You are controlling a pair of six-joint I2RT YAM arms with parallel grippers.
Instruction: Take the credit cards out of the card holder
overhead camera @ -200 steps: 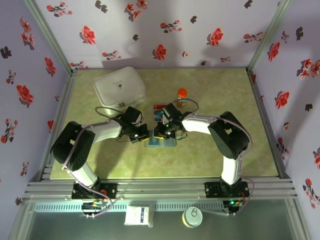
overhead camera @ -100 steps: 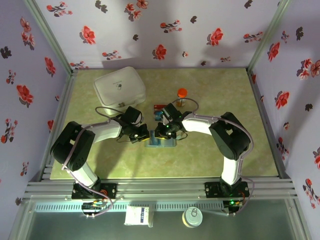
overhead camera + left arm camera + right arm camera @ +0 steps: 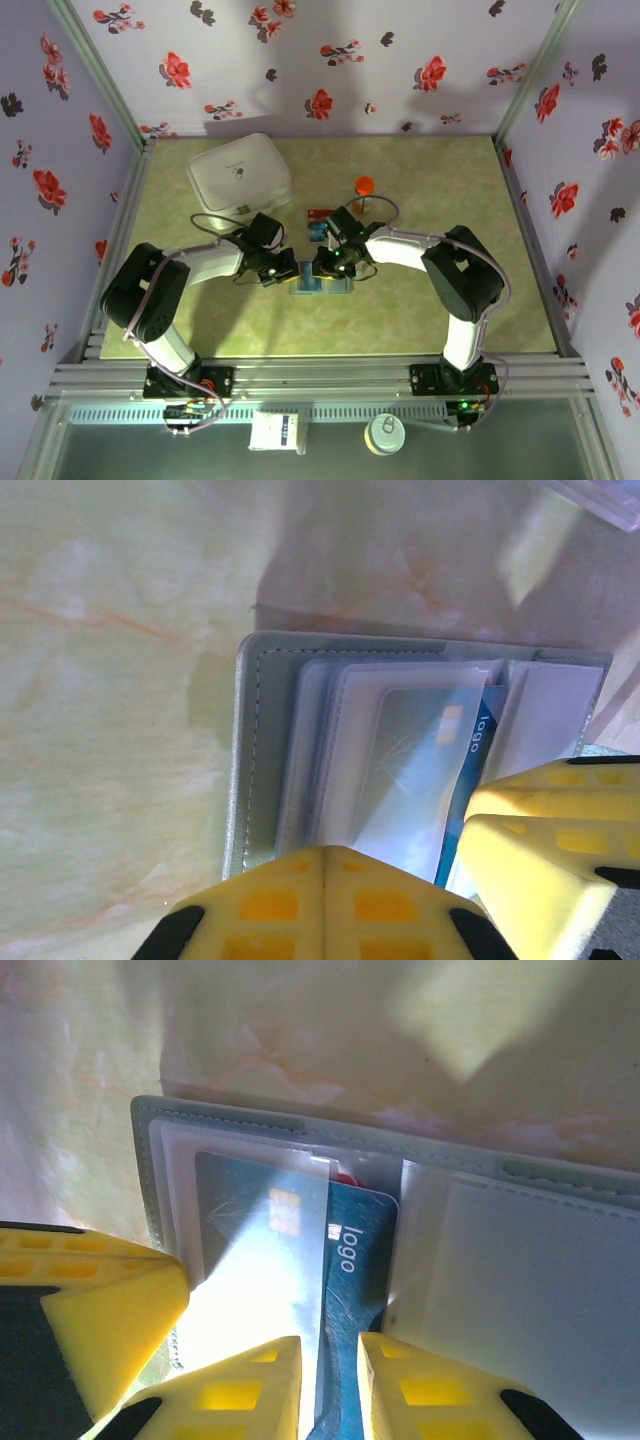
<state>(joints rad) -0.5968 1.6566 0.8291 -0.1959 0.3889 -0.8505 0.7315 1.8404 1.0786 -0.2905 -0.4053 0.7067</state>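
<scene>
Fingers of right arm (image 3: pixel 250 1390) part open at teal card (image 3: pixel 360 1250) in card holder (image 3: pixel 520 1250); left fingers (image 3: pixel 270 905) closed together

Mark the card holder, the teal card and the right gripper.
card holder (image 3: pixel 530 1280): right wrist view, on its right pocket panel.
teal card (image 3: pixel 366 1250): right wrist view, beside the printed "logo".
right gripper (image 3: pixel 327 1355): right wrist view, midway between its yellow fingertips.

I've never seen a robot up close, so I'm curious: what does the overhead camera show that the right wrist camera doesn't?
Overhead: the white lidded case and the orange-capped bottle standing farther back. Right wrist: the word "logo" on the teal card, between the right gripper's open fingertips, and the chip on a second card beside it. Both: the card holder, lying open on the table.
</scene>
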